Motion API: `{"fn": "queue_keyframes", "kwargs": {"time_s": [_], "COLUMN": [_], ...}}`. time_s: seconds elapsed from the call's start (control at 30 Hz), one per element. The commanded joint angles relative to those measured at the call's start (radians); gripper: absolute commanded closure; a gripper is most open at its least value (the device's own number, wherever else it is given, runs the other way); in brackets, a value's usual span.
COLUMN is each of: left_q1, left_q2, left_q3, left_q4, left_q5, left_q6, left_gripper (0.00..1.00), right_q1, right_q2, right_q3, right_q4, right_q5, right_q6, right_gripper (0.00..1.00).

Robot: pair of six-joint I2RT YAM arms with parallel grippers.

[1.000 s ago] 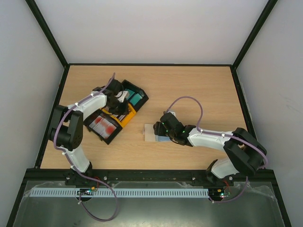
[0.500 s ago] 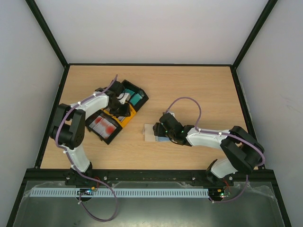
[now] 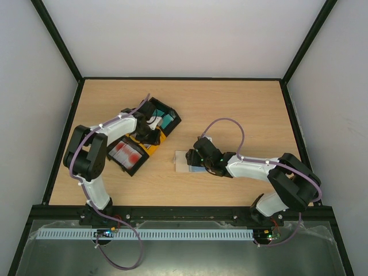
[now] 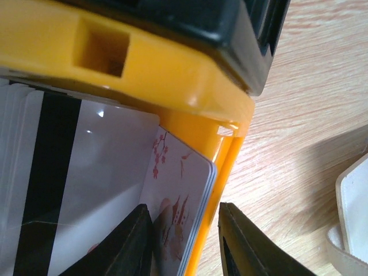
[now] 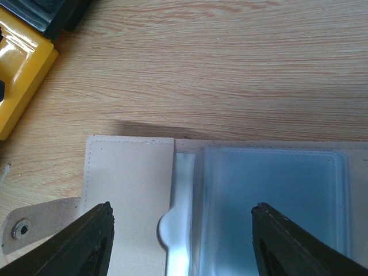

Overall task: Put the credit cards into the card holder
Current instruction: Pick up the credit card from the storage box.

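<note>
left end effector (image 4: 185,233) spread astride red-marked card (image 4: 175,190) in yellow bin (image 4: 167,80); right end effector (image 5: 181,230) spread over card holder (image 5: 129,184), 3 o'clock of bin

1. Card holder (image 3: 183,160): flat beige wallet, lying opened out on the table just right of centre. The plain stitched beige panel is on its left, and a small snap tab (image 5: 33,226) juts from that side.
2. Pale blue plastic sleeve: lies flat inside the holder, right of the beige panel.
3. Teal cards (image 3: 167,121): stacked in the far black bin (image 3: 156,107), left of centre.
4. White cards with red marks (image 3: 126,153): lie flat in the near black bin (image 3: 112,160).
5. White cards with a black stripe (image 4: 86,172): stacked in the yellow bin (image 4: 172,75).
6. Red-blossom card (image 4: 183,198): tilted up against the yellow bin's wall.
</note>
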Motion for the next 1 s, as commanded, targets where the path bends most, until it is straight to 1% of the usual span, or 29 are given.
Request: {"fn": "queue_keyframes", "kwargs": {"time_s": [0.0, 0.47, 0.77, 0.97], "left_q1": [-0.012, -0.014, -0.016, -0.016], "left_q2": [-0.018, -0.064, -0.076, -0.079], "left_q3": [0.007, 0.022, 0.017, 0.016], "left_q4": [-0.069, -0.107, -0.113, -0.111], "left_q5": [0.016, 0.002, -0.007, -0.011], "left_q6": [0.012, 0.001, -0.006, -0.009], "left_gripper": [0.67, 0.69, 0.73, 0.73], "right_q1": [-0.002, -0.002, -0.002, -0.002], "right_q2": [0.011, 0.023, 0.027, 0.028], "right_q3": [0.009, 0.01, 0.008, 0.008], "right_q4": [0.003, 0.009, 0.009, 0.011], "right_q5": [0.015, 0.014, 0.012, 0.011], "right_q6": [-0.003, -0.005, -0.007, -0.006], "right_gripper": [0.36, 0.36, 0.36, 0.36]}}
